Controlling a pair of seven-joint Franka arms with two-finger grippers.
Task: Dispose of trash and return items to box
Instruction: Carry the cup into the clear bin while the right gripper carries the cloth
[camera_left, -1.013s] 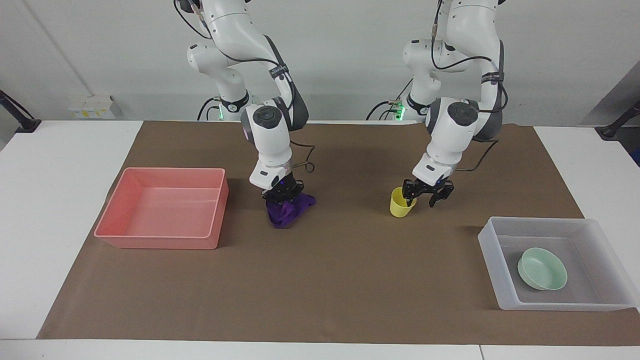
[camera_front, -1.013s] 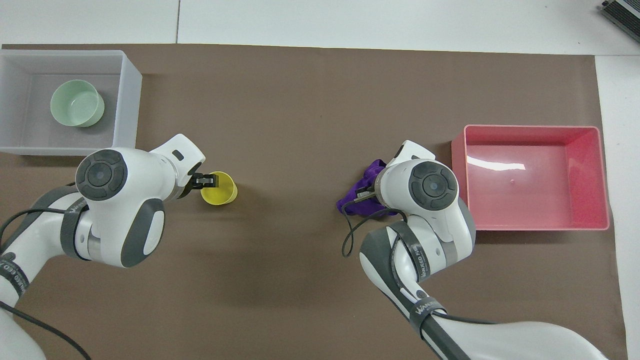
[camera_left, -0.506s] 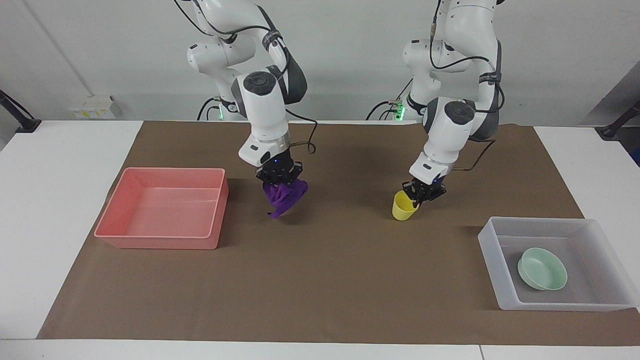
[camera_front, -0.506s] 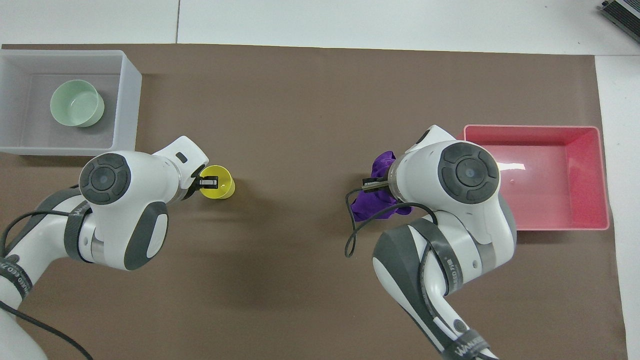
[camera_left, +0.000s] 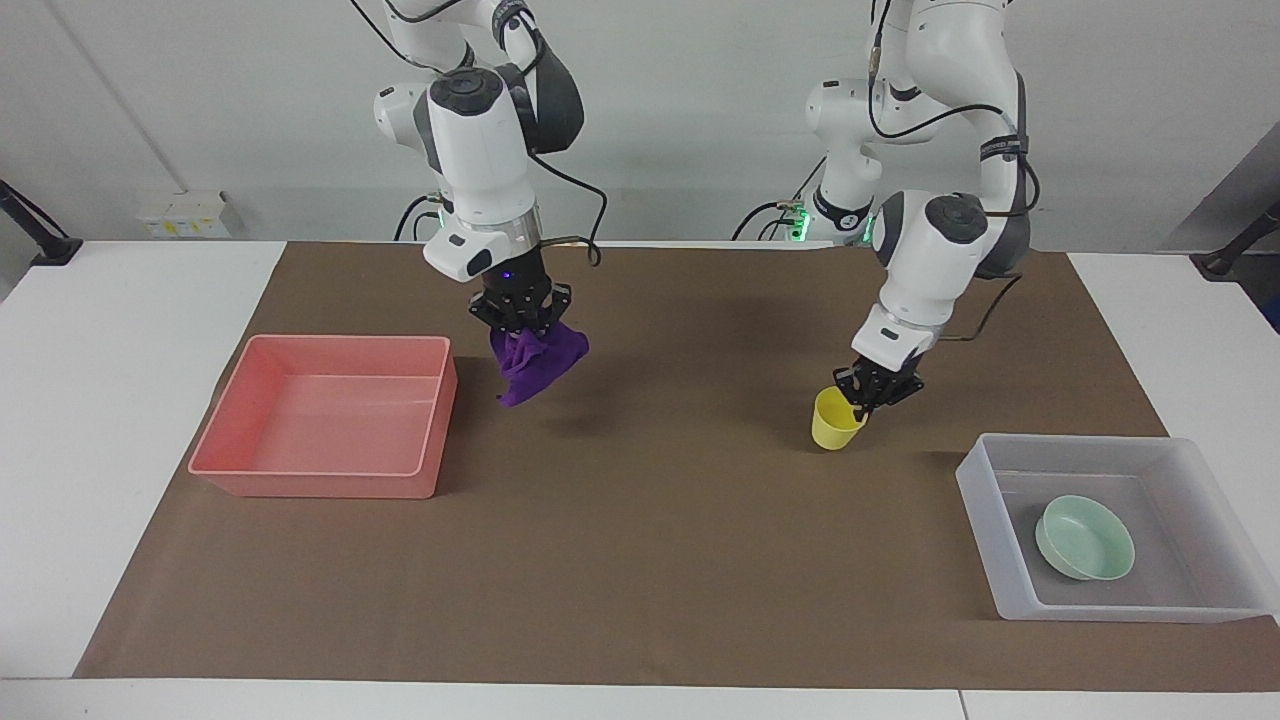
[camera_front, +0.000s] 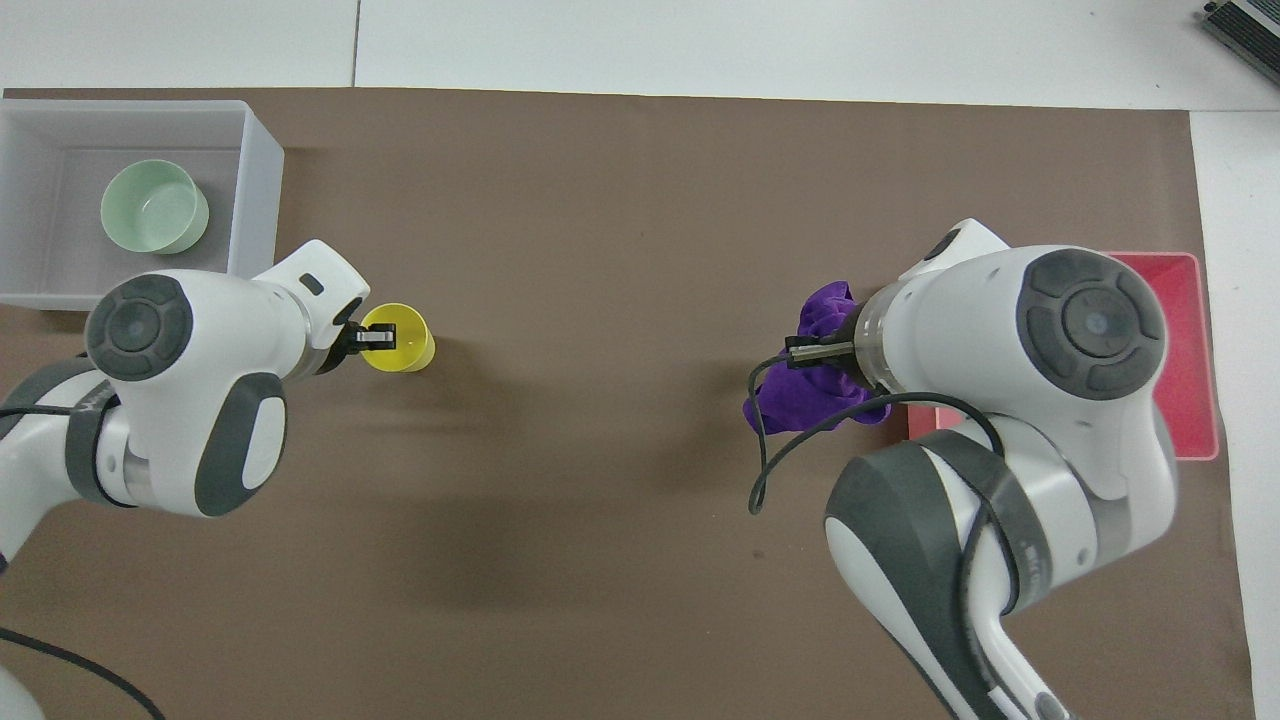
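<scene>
Both pincers loaded, each heading for its bin.

My right gripper (camera_left: 521, 322) pinches the purple cloth (camera_left: 535, 362) beside the pink bin (camera_left: 325, 478); my left gripper (camera_left: 868, 396) clamps the yellow cup (camera_left: 834, 420), lifted clear for the translucent box (camera_left: 980, 470).

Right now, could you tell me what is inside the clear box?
Only the green bowl lies in the clear box. The box's corner nearest the left arm is hidden overhead.

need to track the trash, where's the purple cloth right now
The purple cloth hangs from the shut right gripper, up over the brown mat beside the pink bin.
</scene>
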